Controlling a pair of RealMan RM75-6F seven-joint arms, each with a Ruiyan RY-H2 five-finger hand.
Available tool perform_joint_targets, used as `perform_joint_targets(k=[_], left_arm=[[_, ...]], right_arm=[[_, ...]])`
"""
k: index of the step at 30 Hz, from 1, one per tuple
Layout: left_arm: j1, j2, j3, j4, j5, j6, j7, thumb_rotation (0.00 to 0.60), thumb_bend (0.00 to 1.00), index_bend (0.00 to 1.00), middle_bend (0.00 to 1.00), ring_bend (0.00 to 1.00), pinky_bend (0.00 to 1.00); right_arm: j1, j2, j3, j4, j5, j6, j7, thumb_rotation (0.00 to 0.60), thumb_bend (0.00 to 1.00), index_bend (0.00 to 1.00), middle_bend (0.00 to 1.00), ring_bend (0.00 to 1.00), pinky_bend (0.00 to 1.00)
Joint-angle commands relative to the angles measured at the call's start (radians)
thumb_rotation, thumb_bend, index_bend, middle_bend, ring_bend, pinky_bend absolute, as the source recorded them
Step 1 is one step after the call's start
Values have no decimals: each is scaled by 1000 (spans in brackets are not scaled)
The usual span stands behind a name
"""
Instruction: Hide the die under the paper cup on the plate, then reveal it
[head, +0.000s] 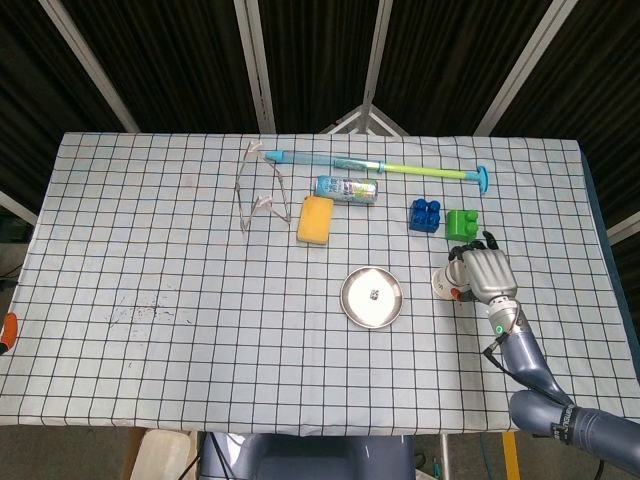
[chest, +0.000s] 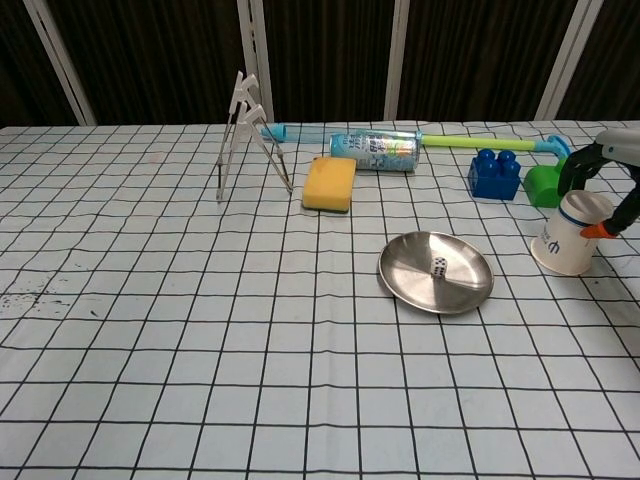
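One paper cup (chest: 571, 236), upside down on the table (head: 150, 260), mouth on the cloth, closed base up. Long axis near vertical, tipped so the base leans toward the right hand (head: 485, 273). It stands to the right of the plate (chest: 400, 275), apart from it.

One plate, round, metal, near table centre. One die (chest: 439, 266) on it, white with dark spots, uncovered, sitting about mid-plate.

Right hand at the cup: the head view has the hand lying over and beside the cup from the right, covering part of it. The chest view shows dark fingers (chest: 577, 168) arched over the cup's base and an orange fingertip beside its right wall; the palm is cut off at the frame edge. Whether the fingers actually clamp the cup cannot be told from either view. Left hand: only an orange fingertip, at the head view's left edge.

Only the head view shows the right forearm running back to the table's near right corner. Only the chest view shows the cup's blue mark and rim stripe.

Others, one each: yellow sponge (head: 316, 220), lying can (head: 346, 188), long blue-green stick (head: 380, 167), wire stand (head: 258, 192), blue block (head: 425, 215), green block (head: 461, 224).
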Motion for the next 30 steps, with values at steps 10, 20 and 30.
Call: perform_joint_targets(k=[10, 20, 30], left_arm=[[0, 1, 2, -1, 0, -3, -1, 600, 696, 276, 0, 0, 118], [-1, 2, 3, -4, -1, -5, 2, 600, 697, 282, 0, 0, 118], [-1, 3, 3, -6, -1, -7, -1, 600, 696, 284, 0, 0, 118]], right_arm=[[-2, 8, 3, -11, 6, 12, -3, 600, 322, 449, 409, 229, 0], [-5, 23, -4, -13, 6, -8, 11, 600, 353, 457, 434, 241, 0], [10, 49, 10, -68, -39, 29, -12, 600, 398, 482, 458, 255, 0]])
